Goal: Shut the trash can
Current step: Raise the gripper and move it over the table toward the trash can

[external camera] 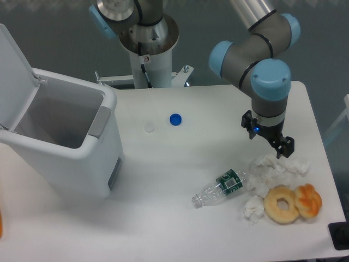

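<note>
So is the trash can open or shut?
Open. The lid of the trash can stands tipped back, and you can see down inside.

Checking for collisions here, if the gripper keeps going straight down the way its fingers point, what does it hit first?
Most likely the crumpled tissue just below the gripper, or bare table beside it; depth is unclear from this single view.

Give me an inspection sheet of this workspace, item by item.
Surface: white table, nothing spilled that I can see.
Job's things: large white plastic trash can at left, lid raised, grey latch tab on its front rim.
Clutter: blue bottle cap, white cap, crushed clear plastic bottle, crumpled white tissues, one doughnut, one bread roll.
Grippers: black two-finger gripper, jaws open, empty, above the tissues, far from the can.
Cables: a black one at the robot pedestal.
Surroundings: white robot pedestal behind the table.
</note>
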`<state>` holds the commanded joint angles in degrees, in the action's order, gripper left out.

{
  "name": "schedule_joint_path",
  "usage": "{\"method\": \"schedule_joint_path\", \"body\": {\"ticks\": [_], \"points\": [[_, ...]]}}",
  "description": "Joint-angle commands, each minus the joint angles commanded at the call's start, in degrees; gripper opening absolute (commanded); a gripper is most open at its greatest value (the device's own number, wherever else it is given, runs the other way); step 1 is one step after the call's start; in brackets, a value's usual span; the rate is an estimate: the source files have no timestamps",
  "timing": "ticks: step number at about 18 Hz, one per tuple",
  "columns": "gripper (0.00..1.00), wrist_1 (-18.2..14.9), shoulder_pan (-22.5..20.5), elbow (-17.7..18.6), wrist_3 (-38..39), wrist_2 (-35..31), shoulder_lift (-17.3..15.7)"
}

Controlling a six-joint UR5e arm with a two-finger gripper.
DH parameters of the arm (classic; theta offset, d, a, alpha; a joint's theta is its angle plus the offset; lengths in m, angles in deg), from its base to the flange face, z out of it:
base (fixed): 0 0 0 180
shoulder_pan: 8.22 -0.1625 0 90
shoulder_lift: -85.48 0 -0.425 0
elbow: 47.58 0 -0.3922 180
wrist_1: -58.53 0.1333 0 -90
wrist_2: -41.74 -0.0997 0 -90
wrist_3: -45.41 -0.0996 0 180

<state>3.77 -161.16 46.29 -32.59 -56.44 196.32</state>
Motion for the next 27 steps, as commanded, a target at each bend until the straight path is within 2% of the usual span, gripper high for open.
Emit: {"method": "schedule_joint_path", "body": {"ticks": [3,4,6,9,13,22,24,27], "points": [[1.0,-0.17,1.67,2.02,7.48,2.63,-3.24],[1.0,-1.22,1.85,2.37,9.94,3.86,-4.13],[1.0,-4.64,1.86,2.73,12.94,6.23,-7.02],[1.0,-11.14,1.86,2.9,14.96,11.15,-13.08],[1.0,-18.26,1.94,2.9,19.71,16.87,-21.26],[1.0,-33.65,4.22,2.82,23.75,23.29,-36.64],[1.0,-35.68,5.19,2.9,27.26,24.87,-39.37],[1.0,-35.6,7.65,3.08,34.55,28.99,-41.66]]}}
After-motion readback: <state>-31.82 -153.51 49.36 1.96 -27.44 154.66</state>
